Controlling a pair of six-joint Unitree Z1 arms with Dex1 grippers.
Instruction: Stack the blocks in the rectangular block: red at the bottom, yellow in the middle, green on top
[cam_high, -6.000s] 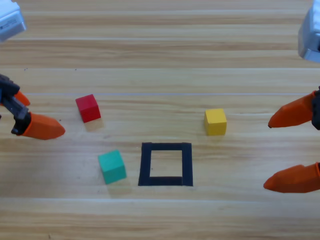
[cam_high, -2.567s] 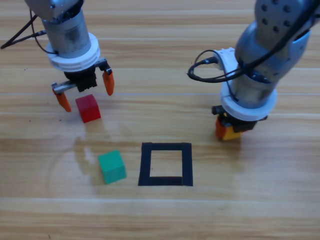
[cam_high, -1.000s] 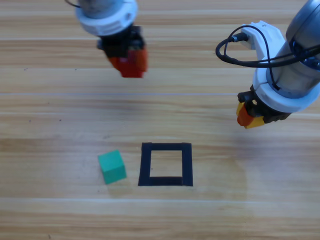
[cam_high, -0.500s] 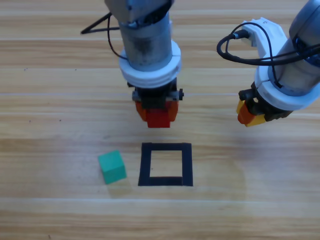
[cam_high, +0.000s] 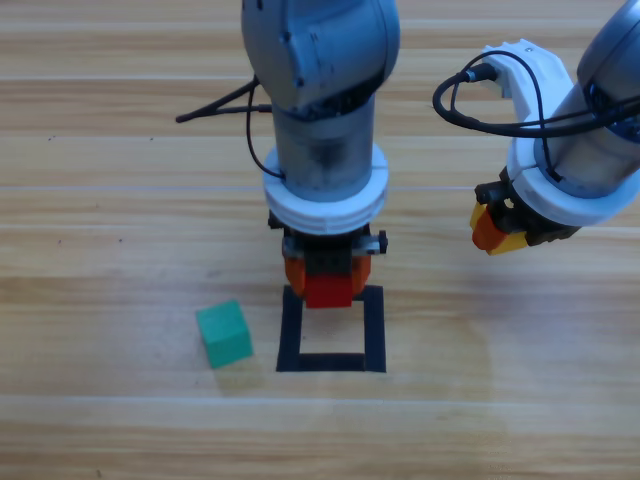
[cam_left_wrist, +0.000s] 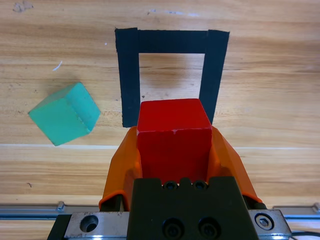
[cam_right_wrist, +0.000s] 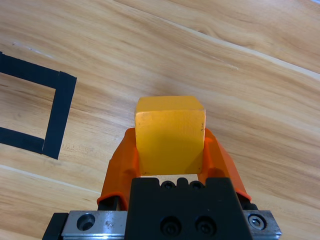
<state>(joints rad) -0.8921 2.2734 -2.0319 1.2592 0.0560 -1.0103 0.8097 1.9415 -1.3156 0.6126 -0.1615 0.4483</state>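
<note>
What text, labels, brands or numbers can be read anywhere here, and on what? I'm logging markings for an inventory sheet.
None can be read.
The red cube, the yellow cube and the green cube have plain faces.
The black tape outline carries no writing.
The left gripper, the right gripper and the wooden table show no label or brand.

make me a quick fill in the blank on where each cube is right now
1. The left tool is shut on the ____ cube, above the far edge of the black tape square.
2. The right tool is shut on the ____ cube, off to the square's right.
3. The cube lying free on the table, left of the square, is ____.

Missing words: red; yellow; green
</note>
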